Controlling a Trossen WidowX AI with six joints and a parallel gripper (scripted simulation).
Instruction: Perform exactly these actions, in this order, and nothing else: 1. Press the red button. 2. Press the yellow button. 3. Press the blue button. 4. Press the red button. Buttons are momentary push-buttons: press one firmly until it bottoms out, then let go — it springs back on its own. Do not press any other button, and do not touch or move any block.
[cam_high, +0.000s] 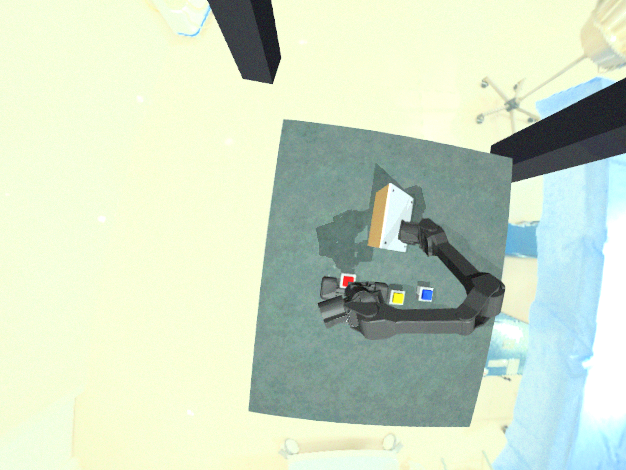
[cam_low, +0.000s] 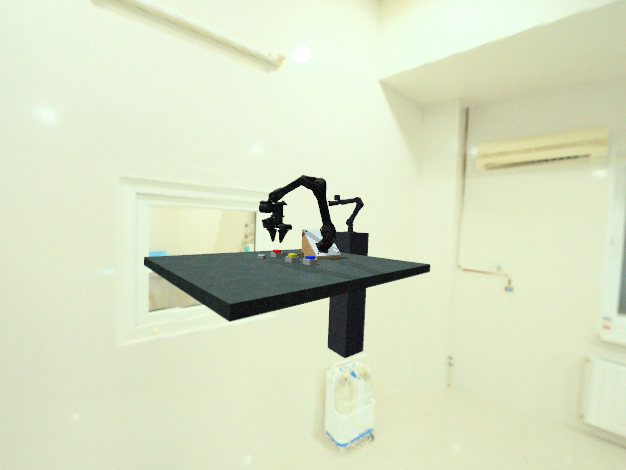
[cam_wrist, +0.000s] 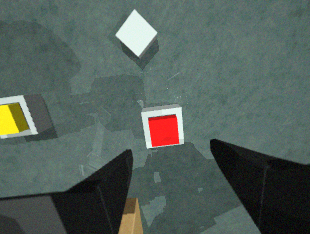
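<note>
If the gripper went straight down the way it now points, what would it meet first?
Probably the red button: the wrist view shows it just ahead of the gap between the open, empty fingers of the gripper, which hangs well above the table. The white block lies farther off.

You see the dark bench on its single post, with the black arm arching up from a slanted base. The gripper hangs above the bench, fingers apart, pointing down, holding nothing. Below it sit the red button, yellow button and blue button.
</note>
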